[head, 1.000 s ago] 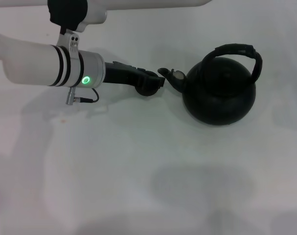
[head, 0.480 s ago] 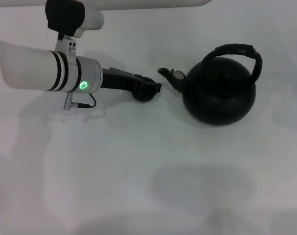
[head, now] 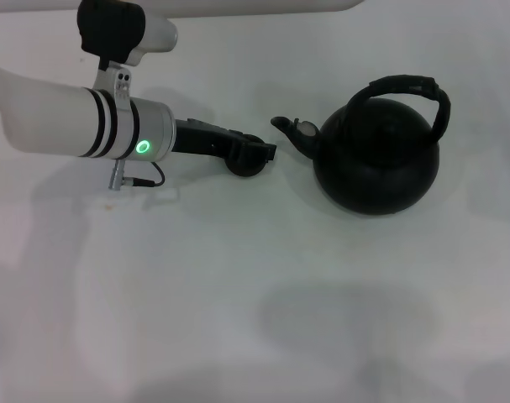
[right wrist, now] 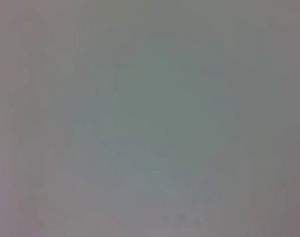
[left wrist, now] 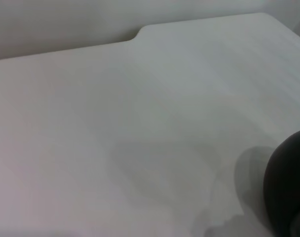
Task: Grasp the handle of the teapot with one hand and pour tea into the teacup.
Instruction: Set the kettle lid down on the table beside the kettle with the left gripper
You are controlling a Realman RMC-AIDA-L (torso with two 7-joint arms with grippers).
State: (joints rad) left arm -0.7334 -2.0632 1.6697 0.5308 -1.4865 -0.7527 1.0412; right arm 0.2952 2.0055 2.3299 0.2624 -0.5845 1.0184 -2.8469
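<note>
The teapot (head: 376, 164) stands right of centre on the white table in the head view, matte black and round. Its handle (head: 408, 86) arches over the top and its spout (head: 288, 130) points left. My left gripper (head: 259, 151) reaches in from the left and ends just short of the spout. It holds the teacup (head: 247, 165), a small black bowl whose rounded underside shows beneath the fingers. Nothing touches the handle. A dark round shape (left wrist: 288, 185) fills a corner of the left wrist view; which object it is I cannot tell. The right gripper is out of view.
The left arm's white forearm (head: 61, 117) with a green light lies across the table's far left. The white table (head: 263, 285) is bare in front of the teapot. Its far edge with a notch (left wrist: 140, 34) shows in the left wrist view. The right wrist view is plain grey.
The left gripper and the teacup have drawn back a little to the left, away from the spout, and slightly lower. The teapot has not moved.
</note>
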